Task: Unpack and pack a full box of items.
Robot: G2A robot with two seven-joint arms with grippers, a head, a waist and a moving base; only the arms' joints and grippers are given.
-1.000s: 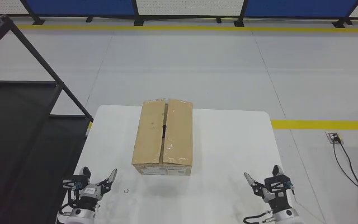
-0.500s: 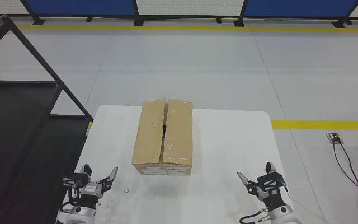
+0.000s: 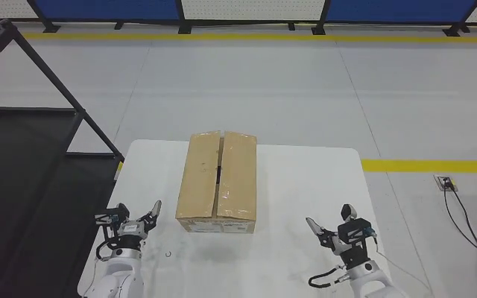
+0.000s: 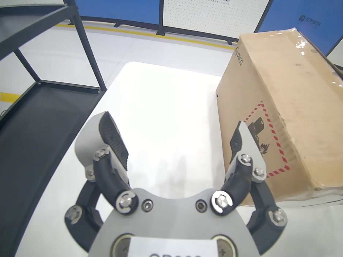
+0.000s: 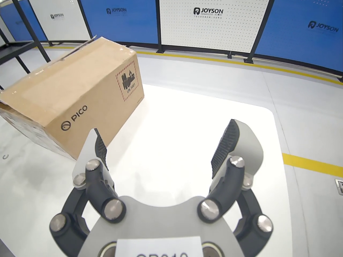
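A closed brown cardboard box (image 3: 218, 181) lies in the middle of the white table (image 3: 298, 186), its top flaps meeting along a centre seam. The same box (image 4: 278, 102) stands close to one fingertip of my left gripper (image 4: 174, 132), which is open and holds nothing. In the top view the left gripper (image 3: 128, 216) sits near the table's front left, beside the box's near corner. My right gripper (image 3: 329, 220) is at the front right, open and apart from the box (image 5: 72, 100). Its fingers (image 5: 233, 143) frame bare table in the right wrist view.
A black metal shelf rack (image 3: 45, 149) stands just left of the table, close to the left arm. A small dark ring-like bit (image 3: 169, 255) lies on the table in front of the box. Blue and white panels (image 5: 203, 11) fence the room behind.
Both grippers have moved forward over the table toward the box, the right one also inward to the left. The box has not moved.
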